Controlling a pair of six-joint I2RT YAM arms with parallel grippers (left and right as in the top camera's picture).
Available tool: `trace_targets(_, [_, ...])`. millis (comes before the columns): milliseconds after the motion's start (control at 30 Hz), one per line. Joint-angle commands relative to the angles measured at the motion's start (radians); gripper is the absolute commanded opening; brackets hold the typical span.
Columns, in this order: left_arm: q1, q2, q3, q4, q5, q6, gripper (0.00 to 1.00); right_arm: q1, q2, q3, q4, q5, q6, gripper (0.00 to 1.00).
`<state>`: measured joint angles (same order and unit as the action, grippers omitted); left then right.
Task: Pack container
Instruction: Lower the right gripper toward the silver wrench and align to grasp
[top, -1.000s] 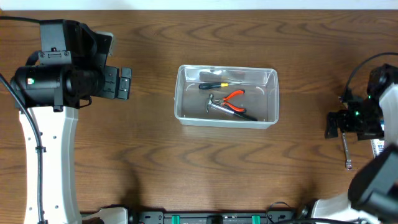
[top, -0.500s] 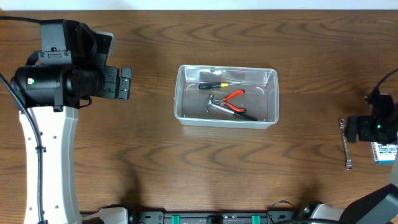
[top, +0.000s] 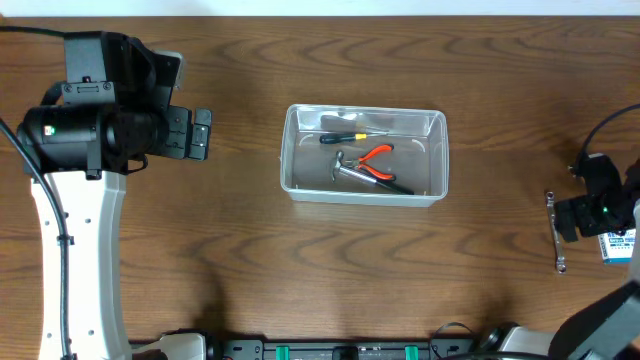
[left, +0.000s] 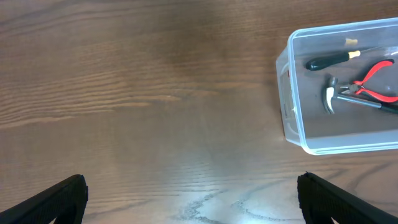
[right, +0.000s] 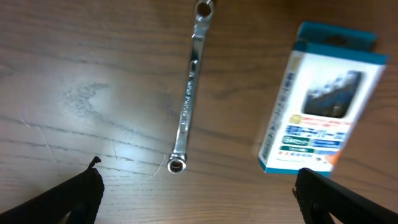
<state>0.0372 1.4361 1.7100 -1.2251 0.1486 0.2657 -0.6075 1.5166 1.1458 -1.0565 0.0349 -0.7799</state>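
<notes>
The container (top: 288, 152), a clear rectangular bin with rounded corners, sits near the middle of the surface (top: 250, 250), a little toward its far edge, well apart from both arms. Inside it lie three hand tools: a screwdriver (top: 340, 138) with a black handle along the far side, a pair of pliers (top: 377, 160) with red handles nearer the centre, and a small hammer (top: 350, 172) whose metal head lies just beside the pliers' nose. From the left wrist view the pliers and hammer touch or overlap; which one lies on top I cannot tell. The surface is dark brown wood with a strong grain. Off to the right on it, a slim metal wrench (right: 189, 87) with a ring at each end lies flat, and just beside it, not touching, a small blue-and-white box (right: 320, 96). The left tool (top: 201, 134) hangs over bare wood to the left of the container, its fingers spread wide and holding nothing. The right tool (right: 198, 180) hovers over the wrench, spread wide and empty. A pale strip (top: 320, 6) runs along the far edge of the surface.
</notes>
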Motion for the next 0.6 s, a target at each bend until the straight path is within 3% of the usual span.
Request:
trace_targets(0, [-0.004,-0.005,0.006,0.0,-0.011,-0.005,0.98,0.005,0.055,-0.023,0.011,0.027,0.01,0.99])
trace_targets(233, [-0.004,-0.005,0.006,0.001,-0.011,-0.005,0.98,-0.002,0.09,-0.035,0.058,0.035,0.13,0.99])
trace_targets(567, [-0.004,-0.005,0.006,0.0,-0.011,-0.005,0.98,-0.002,0.172,-0.062,0.099,-0.028,0.136,0.99])
